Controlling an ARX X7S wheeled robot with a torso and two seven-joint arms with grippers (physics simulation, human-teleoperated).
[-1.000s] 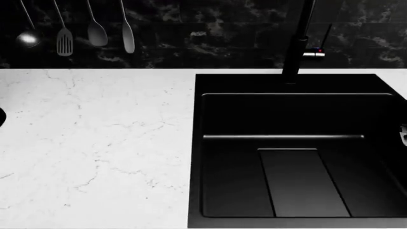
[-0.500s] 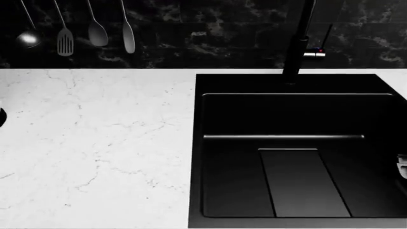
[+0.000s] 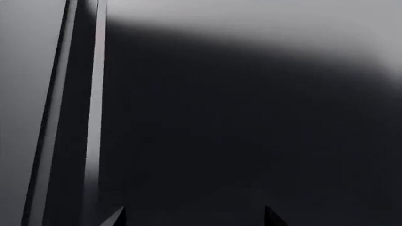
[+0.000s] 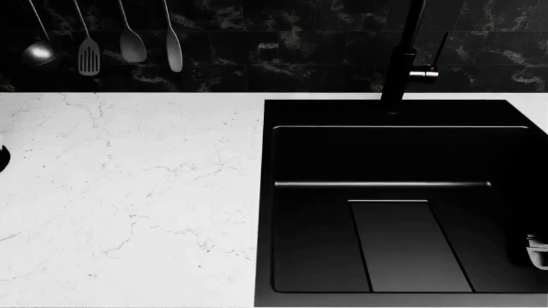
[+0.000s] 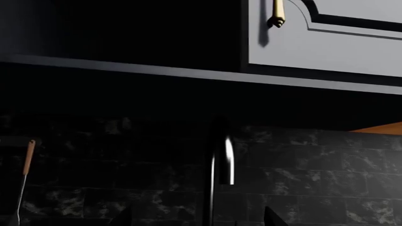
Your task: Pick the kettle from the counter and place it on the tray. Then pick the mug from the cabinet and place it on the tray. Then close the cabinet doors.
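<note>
The white marble counter (image 4: 128, 192) fills the left half of the head view. The kettle, the tray and the mug are out of view. My left gripper (image 3: 195, 217) shows only its two fingertips, spread apart with nothing between them, in front of a plain dark grey surface. My right gripper (image 5: 196, 217) also has its tips spread and empty, and points at the black faucet (image 5: 217, 165) and the dark backsplash. A pale piece of the right gripper (image 4: 537, 250) shows at the head view's right edge, over the sink. The wall cabinet's dark open inside (image 5: 125, 28) lies beside a grey door (image 5: 326, 42) with a brass handle (image 5: 277, 14).
A black sink (image 4: 398, 205) with a tall black faucet (image 4: 401, 58) takes the right half of the counter. Several utensils (image 4: 128, 38) hang on the dark tiled wall at the back left. A small dark curved edge (image 4: 2, 158) shows at the far left.
The pale piece of the right gripper at the head view's right edge has moved down over the sink. The counter and sink have not changed.
</note>
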